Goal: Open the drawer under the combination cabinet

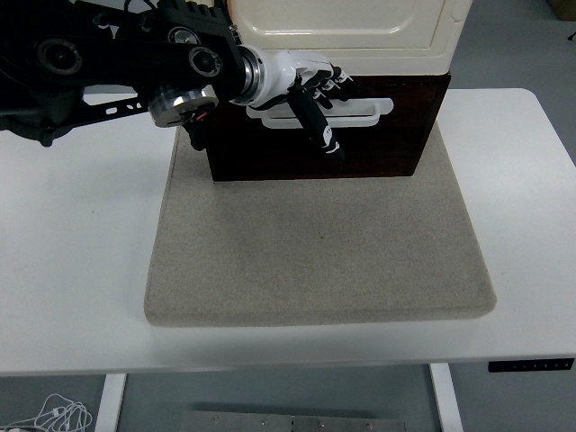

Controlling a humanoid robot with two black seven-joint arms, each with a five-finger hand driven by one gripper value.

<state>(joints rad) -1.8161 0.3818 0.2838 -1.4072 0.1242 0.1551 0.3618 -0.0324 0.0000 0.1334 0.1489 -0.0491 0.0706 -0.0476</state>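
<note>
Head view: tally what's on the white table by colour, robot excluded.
Cream: 1, cabinet top
Dark brown: 1, drawer
White: 1, drawer handle
Beige-grey: 1, felt mat
Total: 4

No words, brand names or numbers can be read anywhere in this view; the left hand (306, 85) carries a small pale mark on its black thumb, too small and blurred to make out; the control strip (531, 364) on the table's (72, 270) near edge at about 5 o'clock shows a row of tiny buttons or signs, none legible; the cream cabinet (360, 27) and the dark drawer (396, 135) under it bear no label that shows.
</note>
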